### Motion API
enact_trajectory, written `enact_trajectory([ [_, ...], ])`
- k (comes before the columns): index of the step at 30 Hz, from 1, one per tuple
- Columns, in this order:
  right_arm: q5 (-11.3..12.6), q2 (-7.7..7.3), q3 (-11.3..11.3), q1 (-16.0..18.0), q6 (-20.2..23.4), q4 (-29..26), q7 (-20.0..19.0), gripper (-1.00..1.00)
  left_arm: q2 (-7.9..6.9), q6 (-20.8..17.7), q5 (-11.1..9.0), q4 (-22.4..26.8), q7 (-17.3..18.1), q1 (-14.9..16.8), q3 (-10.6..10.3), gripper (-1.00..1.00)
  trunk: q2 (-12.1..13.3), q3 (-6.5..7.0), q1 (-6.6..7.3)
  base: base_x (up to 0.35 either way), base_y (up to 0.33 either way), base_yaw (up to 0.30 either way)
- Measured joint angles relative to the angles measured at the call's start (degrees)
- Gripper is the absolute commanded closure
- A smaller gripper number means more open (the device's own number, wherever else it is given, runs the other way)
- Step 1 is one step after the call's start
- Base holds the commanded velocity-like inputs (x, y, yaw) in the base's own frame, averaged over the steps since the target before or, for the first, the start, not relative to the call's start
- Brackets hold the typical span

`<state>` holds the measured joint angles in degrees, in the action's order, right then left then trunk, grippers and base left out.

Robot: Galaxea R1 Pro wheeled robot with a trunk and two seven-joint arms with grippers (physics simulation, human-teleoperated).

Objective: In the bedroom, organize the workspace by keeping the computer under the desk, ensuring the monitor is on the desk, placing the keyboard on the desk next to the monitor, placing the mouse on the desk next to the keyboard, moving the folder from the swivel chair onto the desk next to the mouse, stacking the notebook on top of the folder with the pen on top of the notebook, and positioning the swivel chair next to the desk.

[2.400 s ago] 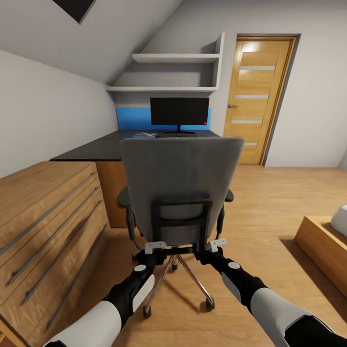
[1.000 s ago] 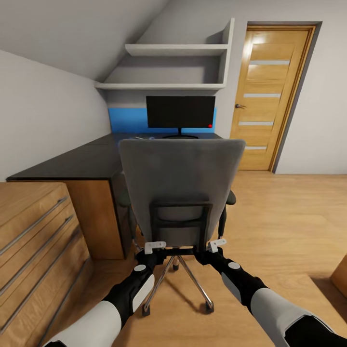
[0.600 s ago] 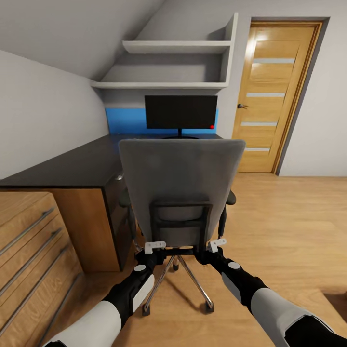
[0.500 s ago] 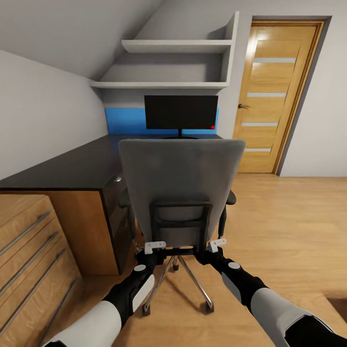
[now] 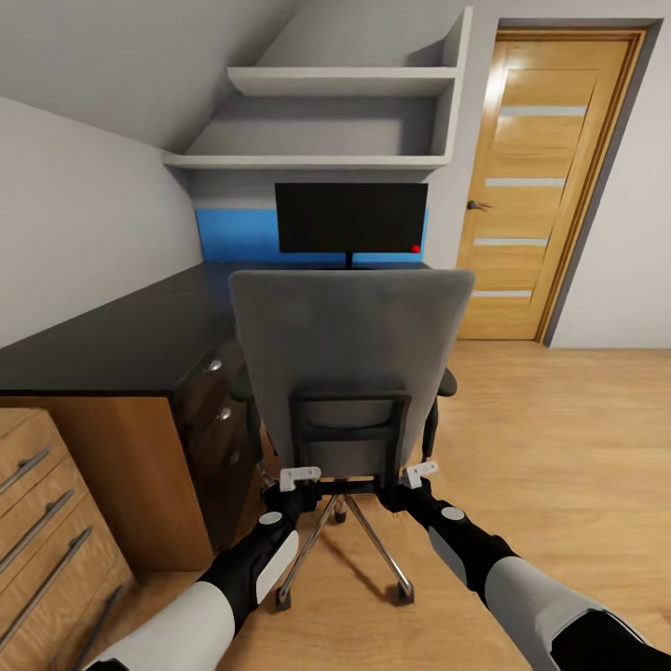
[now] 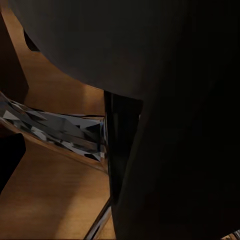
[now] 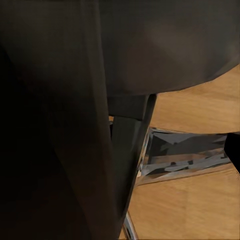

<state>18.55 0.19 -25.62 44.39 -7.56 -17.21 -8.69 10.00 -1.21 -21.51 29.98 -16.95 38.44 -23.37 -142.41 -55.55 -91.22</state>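
Grey swivel chair (image 5: 349,363) stands back-on, just beside the black tabletop (image 5: 121,335), monitor (image 5: 350,217) upright on its far end. Left gripper (image 5: 300,482) and right gripper (image 5: 410,480) sit at the chair's lower back frame; clenched or released, cannot tell. Drawer unit (image 5: 219,419) closed. Wall shelves (image 5: 317,160) bare. Wooden door (image 5: 536,186) shut.

A home attic room fitted as a study corner is shown. This is indicated by the sloped ceiling (image 5: 112,56), wall shelves (image 5: 345,82), a wooden door (image 5: 540,186), a black desk (image 5: 130,335) with monitor (image 5: 350,217), and a wooden dresser (image 5: 47,522).
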Motion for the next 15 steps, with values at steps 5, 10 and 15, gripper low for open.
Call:
enact_trajectory([
  [5,0.00,0.03,0.09,0.01,0.00,0.00,0.01,-1.00,0.00,-0.06,0.08,0.01,0.03,0.00,0.05,-1.00,0.00,0.00,0.00,0.327,-0.020,0.000],
  [10,0.00,0.02,0.15,0.02,0.00,-0.03,0.04,-1.00,0.00,-0.06,0.13,0.02,0.04,0.00,0.11,-1.00,0.00,0.00,0.00,0.326,-0.096,0.000],
  [15,0.01,0.01,0.23,0.03,0.00,-0.07,0.01,-1.00,0.00,-0.06,0.15,0.03,0.05,0.00,0.14,-1.00,0.00,0.01,0.00,0.321,-0.147,0.000],
])
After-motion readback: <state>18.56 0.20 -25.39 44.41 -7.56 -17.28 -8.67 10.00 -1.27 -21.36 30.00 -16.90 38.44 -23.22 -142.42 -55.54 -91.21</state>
